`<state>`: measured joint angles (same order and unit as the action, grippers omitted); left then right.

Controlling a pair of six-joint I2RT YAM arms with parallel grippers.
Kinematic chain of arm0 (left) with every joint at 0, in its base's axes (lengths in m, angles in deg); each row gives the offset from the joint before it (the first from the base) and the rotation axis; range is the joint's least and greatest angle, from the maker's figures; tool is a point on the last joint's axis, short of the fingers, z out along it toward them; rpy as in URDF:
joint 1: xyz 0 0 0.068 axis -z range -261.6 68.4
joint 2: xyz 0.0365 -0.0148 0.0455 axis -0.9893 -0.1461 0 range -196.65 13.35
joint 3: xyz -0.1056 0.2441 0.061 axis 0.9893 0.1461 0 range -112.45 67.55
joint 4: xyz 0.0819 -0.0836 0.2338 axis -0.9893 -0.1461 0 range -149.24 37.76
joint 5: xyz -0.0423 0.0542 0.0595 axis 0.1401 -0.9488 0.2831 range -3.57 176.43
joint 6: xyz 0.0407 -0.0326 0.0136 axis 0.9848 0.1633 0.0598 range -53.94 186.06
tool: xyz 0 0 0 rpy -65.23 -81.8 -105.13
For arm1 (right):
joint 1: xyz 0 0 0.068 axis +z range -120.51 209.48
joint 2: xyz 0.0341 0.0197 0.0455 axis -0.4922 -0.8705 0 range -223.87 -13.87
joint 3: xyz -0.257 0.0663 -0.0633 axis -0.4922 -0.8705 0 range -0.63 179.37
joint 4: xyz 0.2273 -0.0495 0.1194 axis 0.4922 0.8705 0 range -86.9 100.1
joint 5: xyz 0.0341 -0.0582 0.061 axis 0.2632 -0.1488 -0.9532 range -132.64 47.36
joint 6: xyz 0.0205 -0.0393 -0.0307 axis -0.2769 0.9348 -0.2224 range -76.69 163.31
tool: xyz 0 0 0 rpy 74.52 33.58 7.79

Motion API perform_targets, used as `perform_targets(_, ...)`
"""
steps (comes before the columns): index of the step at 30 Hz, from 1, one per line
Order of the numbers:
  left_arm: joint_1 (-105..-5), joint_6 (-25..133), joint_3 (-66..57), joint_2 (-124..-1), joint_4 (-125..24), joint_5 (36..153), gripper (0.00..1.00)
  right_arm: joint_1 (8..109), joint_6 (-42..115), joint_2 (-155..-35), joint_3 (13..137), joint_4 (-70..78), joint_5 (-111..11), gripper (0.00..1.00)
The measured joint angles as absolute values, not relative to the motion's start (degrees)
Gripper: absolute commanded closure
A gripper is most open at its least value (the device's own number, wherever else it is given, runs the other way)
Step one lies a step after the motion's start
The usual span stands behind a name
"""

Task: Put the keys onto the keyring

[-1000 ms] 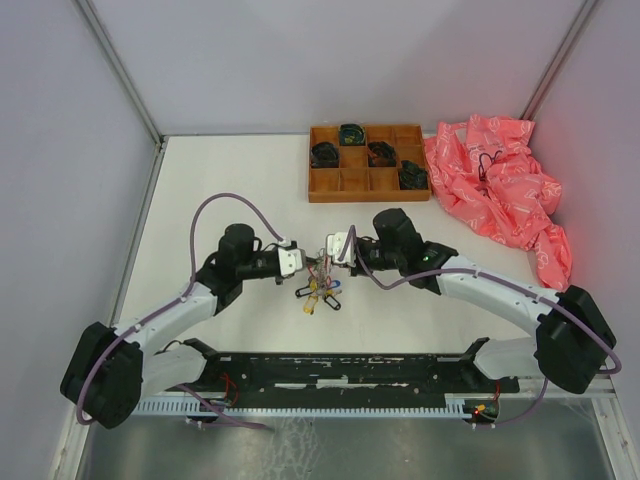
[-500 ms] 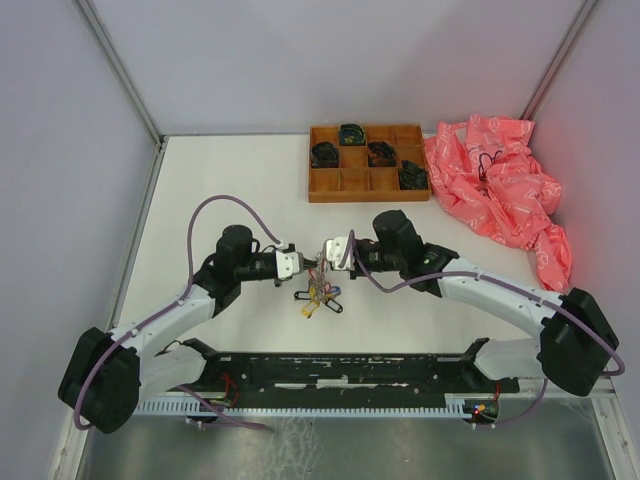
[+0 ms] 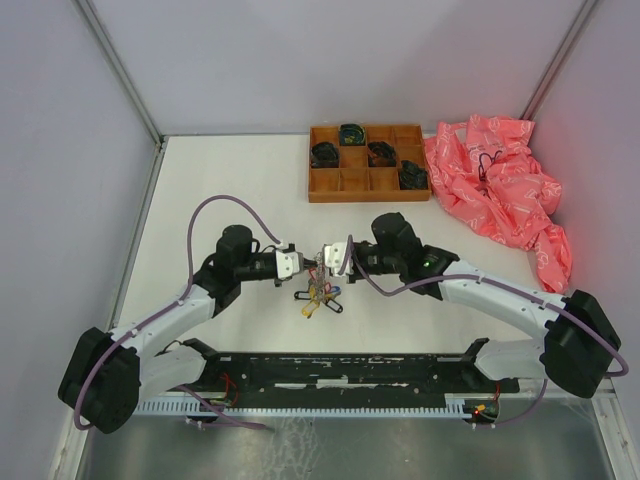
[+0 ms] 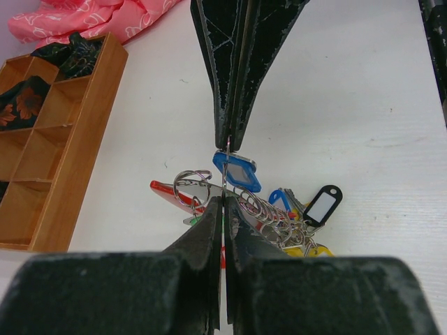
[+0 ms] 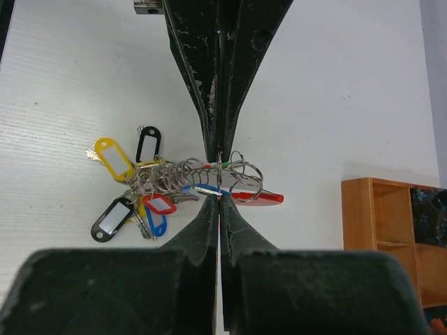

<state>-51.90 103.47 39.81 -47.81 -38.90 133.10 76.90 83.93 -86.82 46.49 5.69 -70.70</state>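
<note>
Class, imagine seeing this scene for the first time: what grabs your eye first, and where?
At mid-table the left tool and right tool meet tip to tip, both pinching the keyring, with the keys and coloured tags bunched beneath. A crumpled pink cloth lies back right, beside a wooden tray.

No legible text, label, brand, number or sign in any view. Blank white inserts in the tags of the keys (image 5: 114, 158); illegible white pattern on the pink cloth (image 3: 495, 185).

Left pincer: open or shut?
Shut. In its wrist view the left pincer is clamped on the thin keyring wire.
</note>
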Motion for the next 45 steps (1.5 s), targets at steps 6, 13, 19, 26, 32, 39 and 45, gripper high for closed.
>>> perform_targets(6,-51.9,103.47,39.81,-47.81,-38.9,133.1,0.97,77.54,84.31,-86.82,46.49,5.69,-69.52,0.99)
perform_targets(13,-51.9,103.47,39.81,-47.75,-38.9,133.08,0.97,78.02,84.39,-86.82,46.38,5.69,-67.96,0.99)
perform_targets(19,-51.9,103.47,39.81,-47.75,-38.9,133.08,0.97,78.15,84.39,-86.82,46.38,5.74,-67.05,0.99)
perform_targets(26,-51.9,103.47,39.81,-47.62,-38.9,133.08,0.97,78.24,84.37,-86.82,46.38,5.74,-66.72,0.99)
perform_targets(32,-51.9,103.47,39.81,-47.6,-38.9,133.08,0.97,78.26,84.35,-86.82,46.38,5.74,-66.74,0.99)
perform_targets(39,-51.9,103.47,39.83,-47.6,-38.92,133.08,0.97,78.43,84.33,-86.84,46.38,5.74,-66.76,0.99)
perform_targets(45,-51.9,103.47,39.81,-47.6,-38.92,133.1,0.97,78.56,84.15,-86.97,46.38,5.74,-66.78,0.99)
